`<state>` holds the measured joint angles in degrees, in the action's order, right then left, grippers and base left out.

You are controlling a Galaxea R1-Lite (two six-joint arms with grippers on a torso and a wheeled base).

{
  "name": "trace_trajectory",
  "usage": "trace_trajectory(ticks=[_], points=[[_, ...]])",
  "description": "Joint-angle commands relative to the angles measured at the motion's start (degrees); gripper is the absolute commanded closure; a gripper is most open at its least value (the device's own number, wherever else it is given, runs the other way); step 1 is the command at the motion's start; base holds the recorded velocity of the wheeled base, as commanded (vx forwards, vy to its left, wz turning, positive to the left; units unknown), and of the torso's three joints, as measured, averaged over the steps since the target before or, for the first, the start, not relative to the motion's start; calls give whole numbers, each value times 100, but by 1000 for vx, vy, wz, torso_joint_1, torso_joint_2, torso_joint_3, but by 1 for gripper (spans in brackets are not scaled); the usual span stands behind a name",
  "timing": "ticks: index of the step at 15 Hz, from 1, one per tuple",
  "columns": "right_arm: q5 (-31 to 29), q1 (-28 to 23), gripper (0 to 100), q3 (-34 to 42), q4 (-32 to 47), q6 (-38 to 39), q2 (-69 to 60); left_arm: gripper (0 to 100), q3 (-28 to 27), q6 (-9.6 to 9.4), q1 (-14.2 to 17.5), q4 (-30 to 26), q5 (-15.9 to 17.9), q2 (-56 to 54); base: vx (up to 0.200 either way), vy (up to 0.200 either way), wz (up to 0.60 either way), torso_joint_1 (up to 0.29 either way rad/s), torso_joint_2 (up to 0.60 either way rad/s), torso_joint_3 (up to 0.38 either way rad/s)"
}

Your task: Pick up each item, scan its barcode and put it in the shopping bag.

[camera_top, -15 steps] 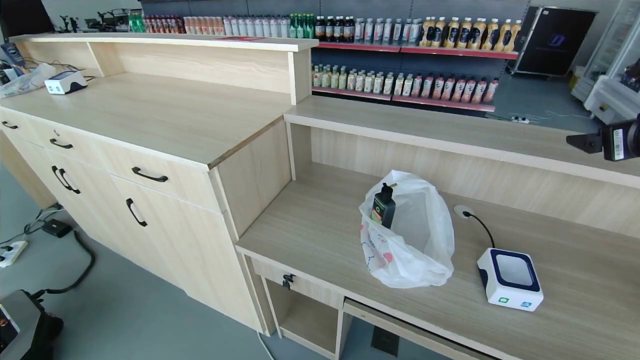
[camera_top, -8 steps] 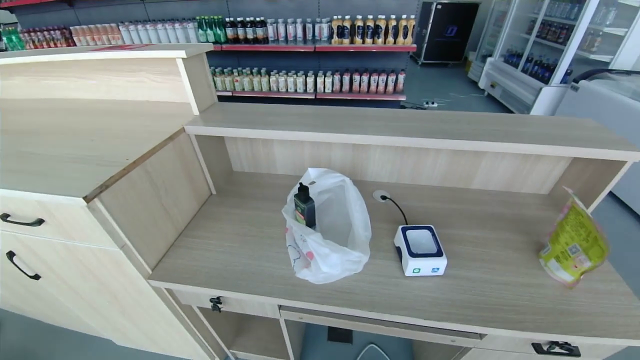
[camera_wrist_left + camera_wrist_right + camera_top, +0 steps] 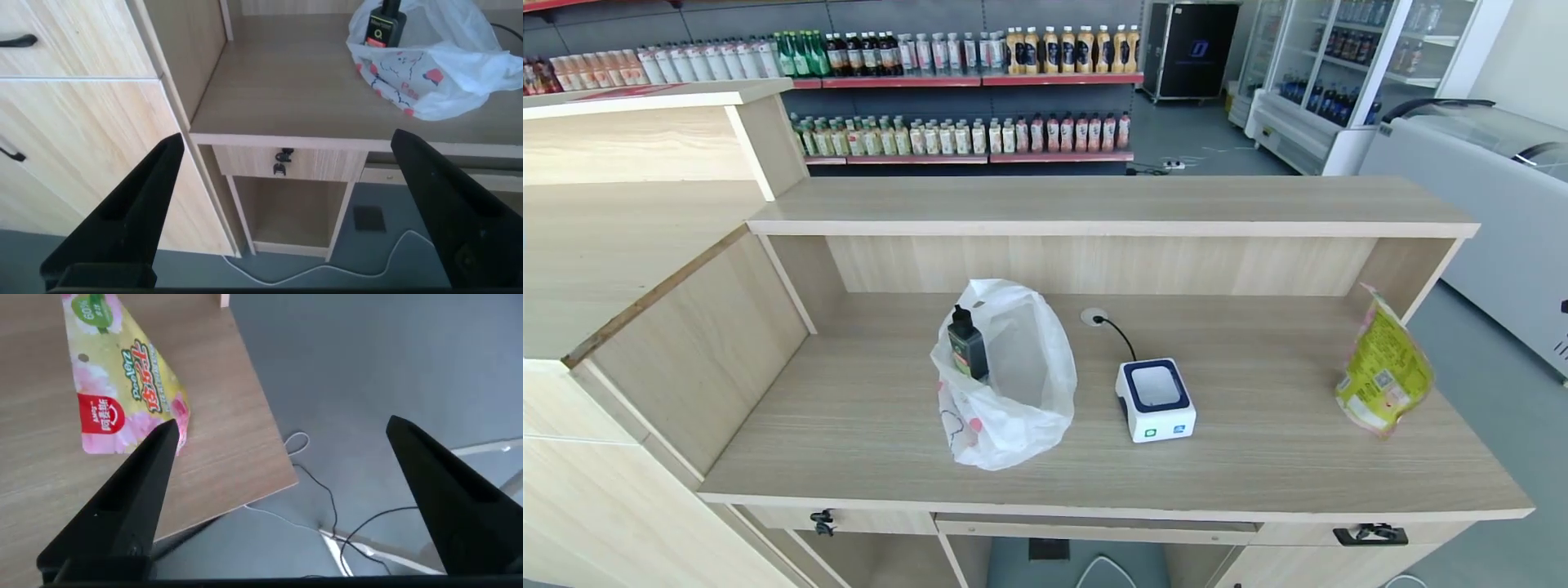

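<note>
Snack pouch (image 3: 1384, 367) standing at counter's (image 3: 1258, 457) right end, prob. unscanned. R gripper (image 3: 282, 423) hanging near it, fingers apart, empty; L gripper (image 3: 288, 139) also gaping, near-left of shopping bag (image 3: 1013, 400). Next: pinching pouch top, keeping barcode facing scanner (image 3: 1156, 396).

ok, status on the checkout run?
Left tool open, empty. Right tool open, empty, by pouch. Bottle in bag; pouch on desk, unbagged. Nothing between pouch and scanner.

A pale wooden bench (image 3: 1258, 457) is spanning the foreground; bottle shelves (image 3: 964, 82) are running along the back at eleven o'clock, glass-door fridges (image 3: 1339, 73) standing at one o'clock.
</note>
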<state>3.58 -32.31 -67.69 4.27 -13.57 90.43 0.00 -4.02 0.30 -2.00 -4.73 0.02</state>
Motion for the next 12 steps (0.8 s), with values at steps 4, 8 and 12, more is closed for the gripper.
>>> trace_trajectory(ticks=[4, 8, 12], points=[[1057, 198, 0, -394, -690, 82, 977, 0, 0, -2, 5, -2, -2, -2, 0, 0, 0, 0, 0, 0], [1101, 286, 0, -446, -690, 47, 1302, 0, 0, -2, 5, -2, -2, -2, 0, 0, 0, 0, 0, 0], [1285, 295, 0, -306, -690, 91, 1478, 0, 0, -2, 5, -2, -2, -2, 0, 0, 0, 0, 0, 0]])
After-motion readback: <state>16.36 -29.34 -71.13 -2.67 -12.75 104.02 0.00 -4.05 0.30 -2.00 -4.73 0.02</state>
